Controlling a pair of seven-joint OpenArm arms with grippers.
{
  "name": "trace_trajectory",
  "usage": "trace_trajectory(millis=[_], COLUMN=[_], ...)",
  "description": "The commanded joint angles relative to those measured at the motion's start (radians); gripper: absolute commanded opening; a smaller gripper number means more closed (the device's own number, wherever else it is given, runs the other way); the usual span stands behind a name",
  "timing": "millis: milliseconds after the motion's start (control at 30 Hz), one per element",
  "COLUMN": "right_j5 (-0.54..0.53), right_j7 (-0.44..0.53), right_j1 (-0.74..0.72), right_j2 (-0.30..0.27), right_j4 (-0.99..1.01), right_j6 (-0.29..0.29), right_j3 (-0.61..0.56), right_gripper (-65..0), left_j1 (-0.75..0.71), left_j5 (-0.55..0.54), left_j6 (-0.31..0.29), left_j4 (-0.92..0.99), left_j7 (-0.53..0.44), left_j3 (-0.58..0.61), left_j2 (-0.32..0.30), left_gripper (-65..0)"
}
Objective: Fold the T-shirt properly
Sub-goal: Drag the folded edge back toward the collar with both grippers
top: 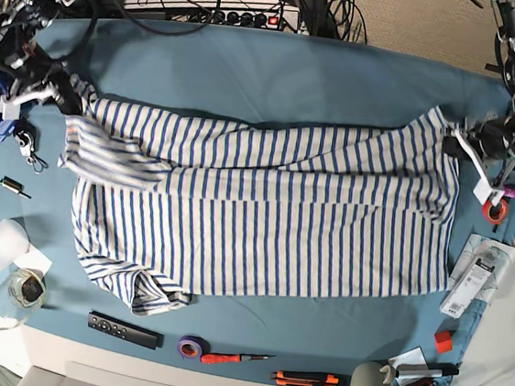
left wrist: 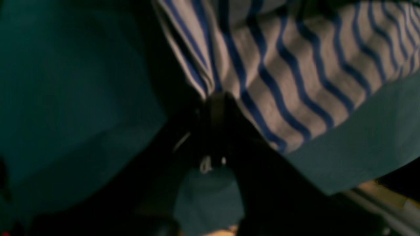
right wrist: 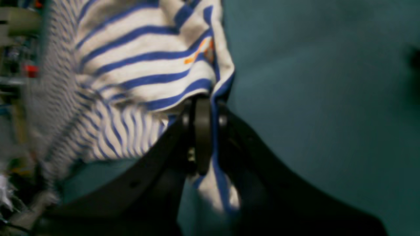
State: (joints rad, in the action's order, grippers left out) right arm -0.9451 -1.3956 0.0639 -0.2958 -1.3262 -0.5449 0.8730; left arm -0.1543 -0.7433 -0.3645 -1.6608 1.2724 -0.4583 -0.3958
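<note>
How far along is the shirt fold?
Early. Done: both grippers are shut on the T-shirt, right gripper and left gripper each pinching a far edge. In hand: lifting that edge. Left: the body lies spread on the teal cloth, near sleeve bunched, no fold made.

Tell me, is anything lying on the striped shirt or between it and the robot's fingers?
Nothing visible. Both grippers, left and right, already pinch the T-shirt at its far corners. The remote and tape roll lie beside it, not on it.
</note>
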Motion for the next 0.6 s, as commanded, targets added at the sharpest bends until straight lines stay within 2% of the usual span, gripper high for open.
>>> trace_trajectory(millis=[0, 200, 367, 467, 567], right_j5=[-0.015, -0.014, -0.013, -0.014, -0.015], right_j7=[-0.001, -0.001, -0.001, -0.001, -0.001], right_j1=[0.014, 0.117, 0.174, 0.198, 0.208], right_j2=[-0.023, -0.023, -0.023, -0.023, -0.023], right_j4=[-0.056, -0.213, -0.222, -0.224, -0.224], right_j6=[-0.006, -0.016, -0.014, -0.011, -0.008], right_j3=[0.003, 0.004, 0.007, 0.007, 0.007], right_gripper=[-65.0, -65.0, -65.0, -65.0, -65.0], left_j1=[-0.004, -0.091, -0.151, -0.180, -0.198], left_j5=[0.012, 0.086, 0.084, 0.051, -0.016], left_j6=[-0.003, 0.000, 0.000, -0.006, -0.056], left_j4=[-0.042, -0.160, -0.187, -0.187, -0.187], left_j7=[0.000, -0.017, -0.024, -0.024, -0.024], left_j3=[-0.003, -0.026, -0.147, -0.219, -0.255], left_j2=[-0.018, -0.018, -0.018, -0.018, -0.018], left_gripper=[-65.0, -65.0, -65.0, -65.0, -65.0])
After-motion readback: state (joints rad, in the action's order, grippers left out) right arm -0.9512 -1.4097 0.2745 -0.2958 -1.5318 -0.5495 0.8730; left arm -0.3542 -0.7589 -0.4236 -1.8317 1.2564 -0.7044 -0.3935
